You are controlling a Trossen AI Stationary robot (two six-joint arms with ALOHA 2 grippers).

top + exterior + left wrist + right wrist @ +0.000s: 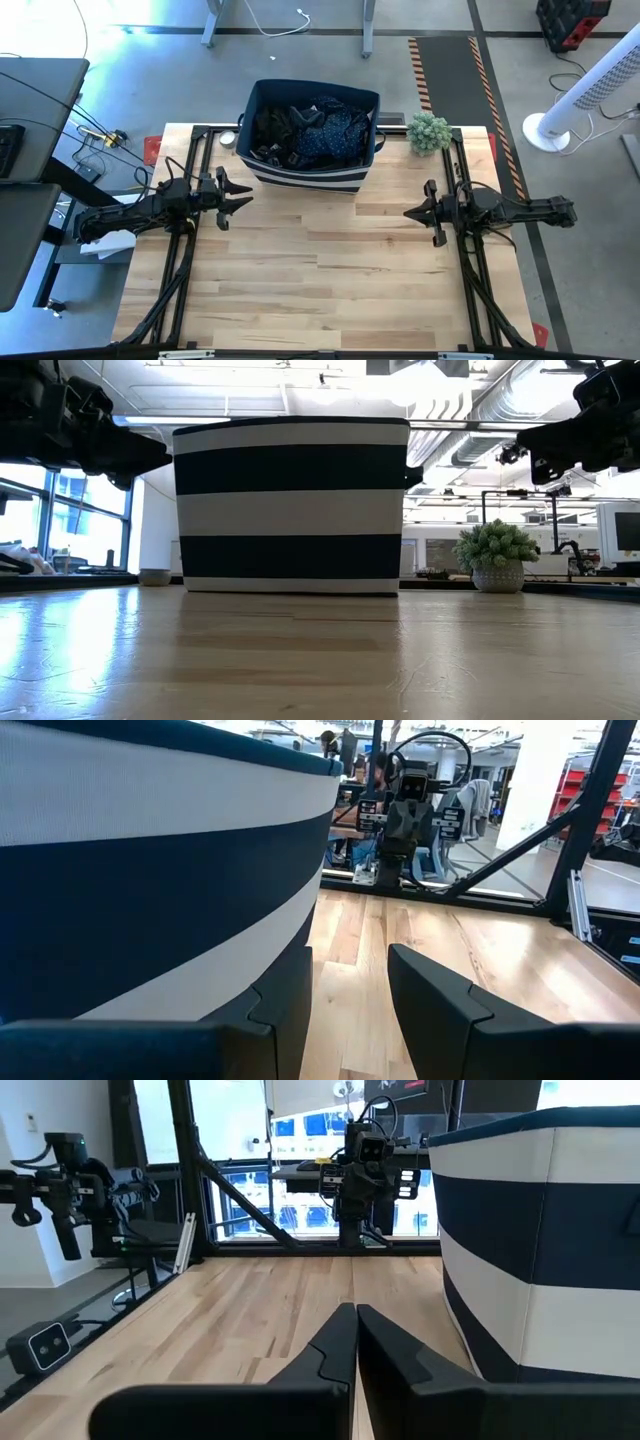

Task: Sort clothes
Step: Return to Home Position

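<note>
The wooden table [320, 290] fills the lower and middle part of the high view. At its far edge, in the upper middle of the frame, stands the laundry bin [312, 178], navy with white stripes. The clothes [312, 135] lie inside it as one dark heap: black pieces on the left, and a navy piece with fine light speckles on the right.

In the low view the bin [290, 505] covers the whole centre of the frame, and its wall hides what is inside.

The left gripper [245, 197] hovers at the middle left of the high view, just beside the lower left corner of the bin but not touching it. Its fingers are spread and hold nothing. In the left wrist view the striped wall fills the left half of the picture, close to the parted fingers [285, 985].

The right gripper [408, 213] hangs at the middle right, apart from the bin – its jaws are pressed together on nothing, as the right wrist view [355, 1312] shows.

A small potted plant [428, 131] stands just right of the bin, at the table's far edge. Beyond the table, a white fan [590, 90] is on the floor at the upper right.
</note>
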